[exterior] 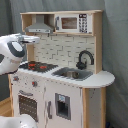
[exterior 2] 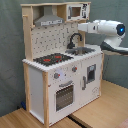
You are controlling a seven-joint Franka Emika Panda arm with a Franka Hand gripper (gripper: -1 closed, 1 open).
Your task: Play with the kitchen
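The kitchen (exterior: 60, 95) (exterior 2: 35, 85) is a tall white and light-wood toy unit. It has a black-red hob (exterior: 37, 65) (exterior 2: 52, 59), a grey sink (exterior: 72, 74) (exterior 2: 82, 50), a black tap (exterior: 85, 57) (exterior 2: 75, 39), a hood (exterior: 40, 25) and a microwave (exterior: 72, 22) (exterior 2: 77, 11). Its windowed oven door (exterior: 27, 105) (exterior 2: 64, 95) looks closed. My gripper (exterior: 35, 38) (exterior 2: 80, 27) hovers at backsplash height in front of the counter. In the second exterior view it is just above and beside the tap, touching nothing I can make out.
A grey curtain (exterior: 117, 60) hangs behind the kitchen. The unit stands on a wooden surface (exterior 2: 100, 110) that extends toward the second exterior view's right. A white rounded part (exterior: 15, 122) sits at the first exterior view's lower left.
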